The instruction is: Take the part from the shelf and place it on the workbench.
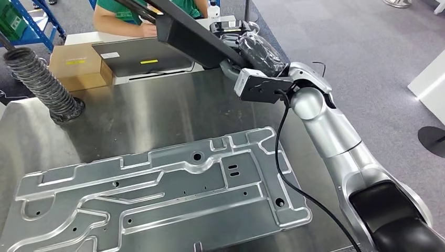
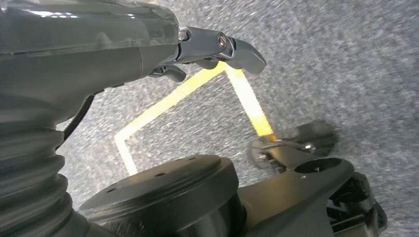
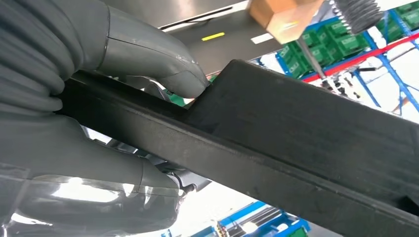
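Black and long, the part [image 1: 181, 31] runs from the top centre of the head view down toward the upper right, held up over the far edge of the workbench [image 1: 131, 115]. I see my right hand [image 1: 257, 52] wrapped around its lower end; in the right wrist view the thumb [image 3: 148, 54] presses on one face of the bar and the fingers [image 3: 89, 173] curl under the other, so the grip is closed tight on the part. My right arm [image 1: 336, 136] reaches in from the lower right, with a black cable [image 1: 283, 173] hanging off the wrist.

In the left wrist view my left hand [image 2: 207, 49] hangs over grey floor [image 2: 346, 74] marked with yellow tape [image 2: 247, 98]; its fingers are bent at the tips and hold nothing, though I cannot tell how far apart they are.

Across the lower left of the head view lies a large plate [image 1: 157, 199] of machined metal on the steel bench. At the upper left stands a ribbed hose [image 1: 44, 86], a box [image 1: 78, 65] just beside it, then a dark laptop [image 1: 141, 55]. A person [image 1: 120, 16] in green leans at the top edge
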`<state>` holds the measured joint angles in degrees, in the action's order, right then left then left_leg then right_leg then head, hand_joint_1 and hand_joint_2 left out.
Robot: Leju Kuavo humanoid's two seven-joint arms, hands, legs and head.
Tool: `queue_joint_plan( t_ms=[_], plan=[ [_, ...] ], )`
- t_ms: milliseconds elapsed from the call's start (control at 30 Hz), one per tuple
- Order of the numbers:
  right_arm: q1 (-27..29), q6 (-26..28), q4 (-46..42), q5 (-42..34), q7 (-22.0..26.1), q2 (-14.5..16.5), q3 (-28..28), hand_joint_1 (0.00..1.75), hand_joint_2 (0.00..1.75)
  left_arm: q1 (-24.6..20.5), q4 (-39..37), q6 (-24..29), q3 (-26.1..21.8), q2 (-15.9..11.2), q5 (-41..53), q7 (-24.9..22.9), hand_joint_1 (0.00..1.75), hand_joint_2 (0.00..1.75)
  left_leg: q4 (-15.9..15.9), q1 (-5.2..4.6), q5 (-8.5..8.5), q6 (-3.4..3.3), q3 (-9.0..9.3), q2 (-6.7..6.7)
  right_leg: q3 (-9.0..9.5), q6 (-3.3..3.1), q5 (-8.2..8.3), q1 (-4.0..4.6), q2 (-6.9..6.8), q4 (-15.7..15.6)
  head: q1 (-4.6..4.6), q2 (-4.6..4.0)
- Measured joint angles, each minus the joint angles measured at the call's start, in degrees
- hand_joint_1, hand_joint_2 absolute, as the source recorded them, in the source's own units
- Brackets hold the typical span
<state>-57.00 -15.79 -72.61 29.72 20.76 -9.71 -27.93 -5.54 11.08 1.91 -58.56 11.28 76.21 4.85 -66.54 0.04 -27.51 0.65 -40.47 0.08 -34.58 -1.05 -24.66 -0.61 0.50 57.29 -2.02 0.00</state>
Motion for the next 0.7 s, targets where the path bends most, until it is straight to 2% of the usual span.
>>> queue_joint_plan(
  t_ms=[33,67,100,133,167,233,267,333,400,433,467,533,567,600,633,667,700],
  plan=[
    [0.1,0.2,0.0,0.0,0.0,-0.7,-0.5,1.75,1.75,0.0,0.0,0.0,0.0,0.0,-0.1,0.1,0.00,1.75,-3.6,0.07,-1.83,0.21,-1.16,-0.06,-0.04,0.02,0.10,-0.05,-0.05,0.0,0.00,0.00],
    [0.3,0.5,0.1,0.0,0.0,-1.6,-1.3,1.75,1.75,-0.1,0.0,0.0,0.0,-0.1,-0.2,0.3,0.00,1.75,-6.4,0.11,-2.90,0.42,-1.79,-0.11,-0.07,0.10,0.14,-0.10,-0.16,-0.1,0.00,0.00],
    [0.6,0.8,0.1,0.1,0.0,-2.6,-2.2,1.75,1.75,-0.1,0.0,0.0,0.0,-0.1,-0.2,0.3,0.00,1.75,-7.3,0.14,-2.87,0.60,-1.59,-0.14,-0.06,0.26,0.09,-0.16,-0.32,-0.1,-0.01,0.00],
    [0.9,1.2,0.2,0.3,0.0,-3.7,-3.2,1.75,1.75,-0.2,0.0,0.1,0.0,-0.1,-0.2,0.3,0.00,1.75,-5.9,0.22,-1.59,0.74,-0.46,-0.13,0.02,0.47,-0.09,-0.23,-0.55,0.0,0.00,0.00],
    [1.2,1.7,0.3,0.5,0.0,-4.6,-4.2,1.75,1.75,-0.2,0.0,0.1,0.0,-0.1,-0.1,0.2,0.00,1.75,-2.8,0.37,0.49,0.85,1.22,-0.09,0.13,0.72,-0.39,-0.30,-0.84,0.3,0.00,0.00],
    [1.7,2.9,0.7,0.9,0.1,-6.1,-6.3,1.75,1.75,0.0,0.0,0.2,0.0,-0.1,0.0,-0.1,0.00,1.75,3.0,0.48,3.41,0.78,3.84,-0.11,0.08,1.27,-0.88,-0.28,-1.35,0.7,0.01,0.00],
    [2.0,3.5,1.0,1.0,0.2,-6.7,-7.5,1.75,1.75,0.2,0.0,0.1,0.0,-0.1,0.0,-0.1,0.00,1.75,4.4,0.45,3.97,0.60,4.34,-0.17,-0.20,1.54,-0.82,-0.19,-1.51,0.9,0.01,0.00],
    [2.6,4.3,1.7,1.1,0.4,-7.5,-9.9,1.75,1.75,0.2,-0.1,0.0,0.0,0.0,-0.1,-0.2,0.00,1.75,4.7,0.29,4.22,0.15,4.10,-0.31,-0.96,2.10,-0.29,0.03,-1.61,0.8,0.00,0.00],
    [3.0,4.4,2.4,1.2,0.5,-7.6,-11.6,1.75,1.75,0.1,-0.1,0.1,0.0,-0.1,-0.4,-0.2,0.00,1.75,6.3,0.49,3.86,-0.25,4.42,-0.50,-1.68,2.68,-0.58,0.00,-1.59,0.9,0.00,0.00],
    [2.9,4.5,2.9,1.1,0.6,-7.6,-12.2,1.75,1.75,0.0,-0.1,0.2,0.0,-0.1,-0.5,-0.2,0.00,1.75,7.4,0.66,3.48,-0.60,4.88,-0.66,-2.26,3.09,-1.64,-0.10,-1.52,1.8,0.01,0.00],
    [2.9,4.6,3.4,0.9,0.8,-7.6,-12.8,1.75,1.75,0.0,-0.1,0.3,0.0,-0.1,-0.6,-0.1,0.00,1.75,8.5,0.83,3.06,-0.94,5.54,-0.79,-3.04,3.63,-3.38,-0.24,-1.44,4.0,0.00,0.00],
    [3.5,4.7,4.9,0.5,1.1,-7.3,-14.3,1.75,1.75,0.4,-0.1,0.5,0.0,-0.1,-0.8,-0.1,0.00,1.75,9.1,0.89,2.48,-1.58,6.49,-0.95,-5.04,4.69,-7.35,-0.64,-1.33,10.8,0.00,0.00],
    [4.0,4.7,5.7,0.2,1.2,-7.2,-15.0,1.75,1.75,0.6,-0.2,0.6,0.0,-0.1,-0.9,-0.1,0.00,1.75,9.1,0.84,2.32,-1.74,6.84,-0.98,-5.83,4.94,-8.34,-0.78,-1.33,13.8,0.00,0.00],
    [4.5,4.7,6.4,0.0,1.2,-7.1,-15.6,1.75,1.75,0.7,-0.2,0.7,0.0,-0.1,-1.0,-0.1,0.00,1.75,9.0,0.76,2.16,-1.86,7.08,-1.07,-6.17,4.87,-8.16,-0.88,-1.32,15.4,0.01,0.00],
    [4.8,4.8,7.0,-0.1,1.2,-7.1,-16.0,1.75,1.75,0.8,-0.2,0.8,0.0,-0.1,-1.1,-0.1,0.00,1.75,8.8,0.63,2.01,-1.95,7.23,-1.22,-5.83,4.43,-6.68,-0.86,-1.27,14.7,0.01,0.00],
    [4.7,5.0,7.5,-0.1,1.3,-7.0,-16.3,1.75,1.75,0.8,-0.2,0.8,0.0,-0.1,-1.2,-0.1,0.00,1.75,8.7,0.42,1.90,-2.00,7.29,-1.38,-4.80,3.71,-4.34,-0.68,-1.16,12.1,0.01,0.00],
    [4.4,5.3,7.8,-0.1,1.5,-7.0,-16.5,1.75,1.75,0.8,-0.2,0.9,0.0,0.0,-1.3,0.0,0.00,1.75,8.6,0.26,1.84,-2.04,7.31,-1.49,-3.41,2.72,-2.28,-0.41,-0.93,8.5,0.01,0.00]
  ],
)
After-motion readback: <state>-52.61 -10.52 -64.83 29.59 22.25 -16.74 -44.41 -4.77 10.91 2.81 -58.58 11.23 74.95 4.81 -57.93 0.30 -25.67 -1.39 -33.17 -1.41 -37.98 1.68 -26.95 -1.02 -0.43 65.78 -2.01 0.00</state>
